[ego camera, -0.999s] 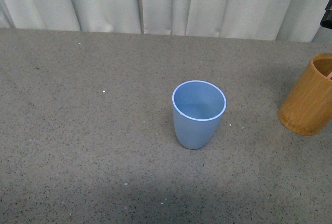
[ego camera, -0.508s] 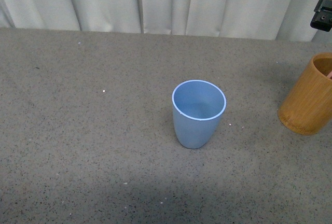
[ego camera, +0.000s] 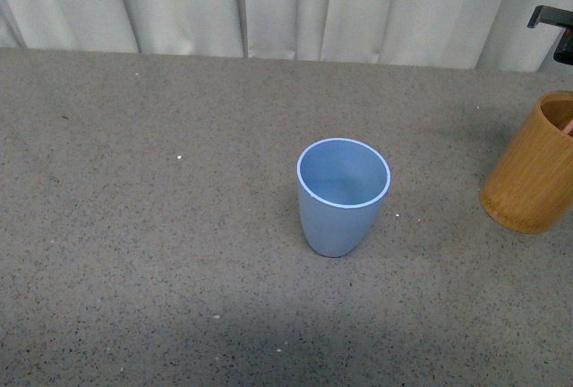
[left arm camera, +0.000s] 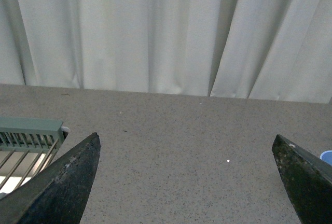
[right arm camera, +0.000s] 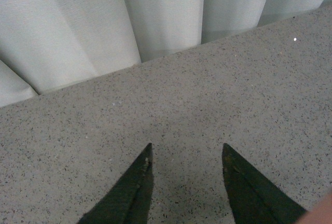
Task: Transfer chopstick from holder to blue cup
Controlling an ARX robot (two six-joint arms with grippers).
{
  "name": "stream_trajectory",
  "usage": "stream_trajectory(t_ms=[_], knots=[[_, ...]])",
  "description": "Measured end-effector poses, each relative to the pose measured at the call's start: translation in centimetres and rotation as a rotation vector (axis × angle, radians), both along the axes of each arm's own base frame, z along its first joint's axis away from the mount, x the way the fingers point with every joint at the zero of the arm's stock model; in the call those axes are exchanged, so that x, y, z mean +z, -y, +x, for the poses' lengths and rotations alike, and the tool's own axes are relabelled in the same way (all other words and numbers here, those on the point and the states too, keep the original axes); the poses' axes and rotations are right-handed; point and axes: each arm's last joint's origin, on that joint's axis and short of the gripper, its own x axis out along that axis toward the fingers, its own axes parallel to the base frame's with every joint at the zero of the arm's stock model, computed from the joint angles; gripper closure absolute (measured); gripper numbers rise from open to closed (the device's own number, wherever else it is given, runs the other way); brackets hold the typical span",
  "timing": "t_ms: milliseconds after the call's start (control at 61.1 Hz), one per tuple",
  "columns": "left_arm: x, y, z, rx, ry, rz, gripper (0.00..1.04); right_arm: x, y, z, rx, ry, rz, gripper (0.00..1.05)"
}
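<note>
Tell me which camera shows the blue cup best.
The front view: the blue cup stands whole and upright, its open mouth visible. The left wrist view catches only a sliver of its rim at the frame's edge. The right wrist view shows none of it.

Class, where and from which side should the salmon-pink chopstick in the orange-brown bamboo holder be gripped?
Grip the salmon-pink chopstick near its top, probably from above: only a sliver shows inside the orange-brown bamboo holder, whose walls block any lower side approach.

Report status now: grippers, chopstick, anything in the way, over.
Left gripper open, empty. Right gripper closing, empty. Chopstick in holder; blue cup upright, empty. Nothing between them.
</note>
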Motion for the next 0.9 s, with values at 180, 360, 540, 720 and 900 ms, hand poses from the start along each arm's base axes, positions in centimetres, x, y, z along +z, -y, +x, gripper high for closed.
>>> stream_trajectory(t_ms=[180,360,540,720,900], knots=[[0.0,0.0,0.0,0.000,0.000,0.000,0.07,-0.1,-0.2,0.1,0.028,0.011,-0.012,1.03],[0.0,0.0,0.0,0.000,0.000,0.000,0.07,-0.2,-0.2,0.0,0.042,0.011,-0.029,1.04],[0.0,0.0,0.0,0.000,0.000,0.000,0.07,-0.6,-0.1,-0.4,0.043,0.004,-0.037,1.04],[0.0,0.0,0.0,0.000,0.000,0.000,0.07,-0.3,0.0,-0.9,0.049,0.023,-0.043,1.04],[0.0,0.0,0.0,0.000,0.000,0.000,0.07,1.6,0.3,-1.1,0.080,0.089,-0.059,1.04]])
